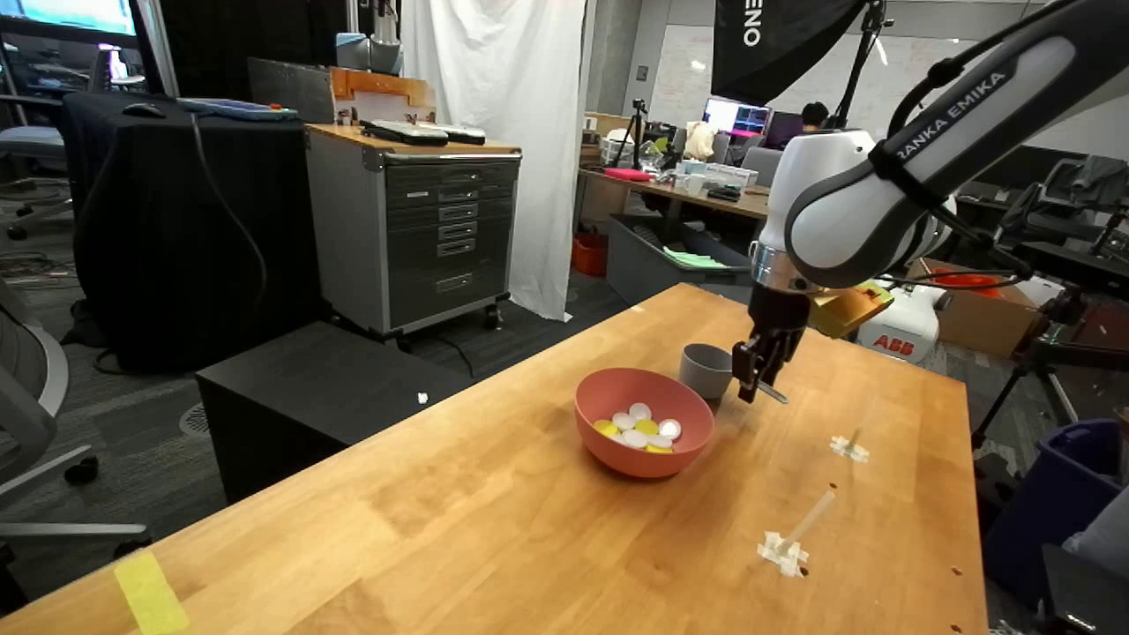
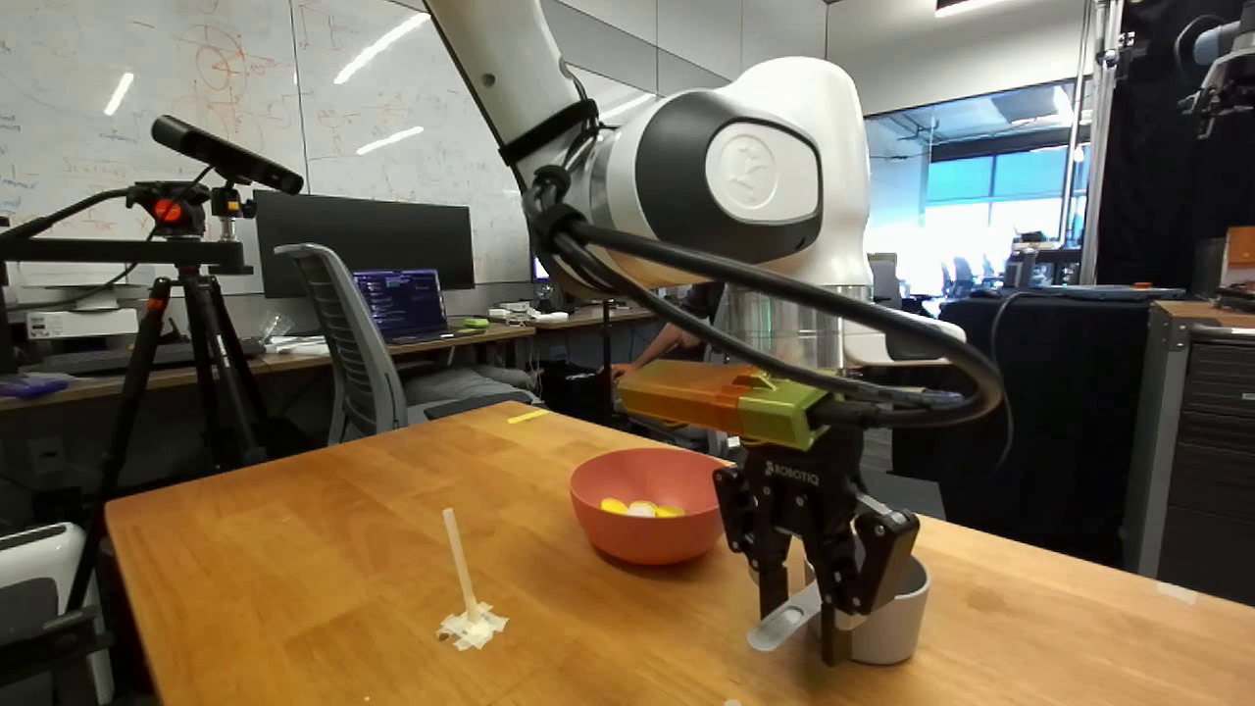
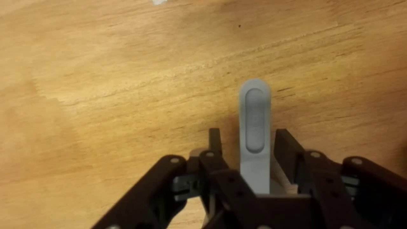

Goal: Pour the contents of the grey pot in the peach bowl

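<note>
Contents (image 1: pixel 646 427) in peach bowl (image 1: pixel 642 464) beside upright grey pot (image 1: pixel 705 374)

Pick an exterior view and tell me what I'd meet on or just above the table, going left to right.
In an exterior view: yellow tape strip → peach bowl → grey pot → gripper → farther white tape patch. The nearer patch is left out: its span overlaps the gripper's.

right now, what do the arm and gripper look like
The arm is white with dark grey sections, marked EMIKA, with black straps and thick black cables. Below its silver collar come an orange and yellow-green box and the black gripper, two-fingered and marked ROBOTIQ.
</note>
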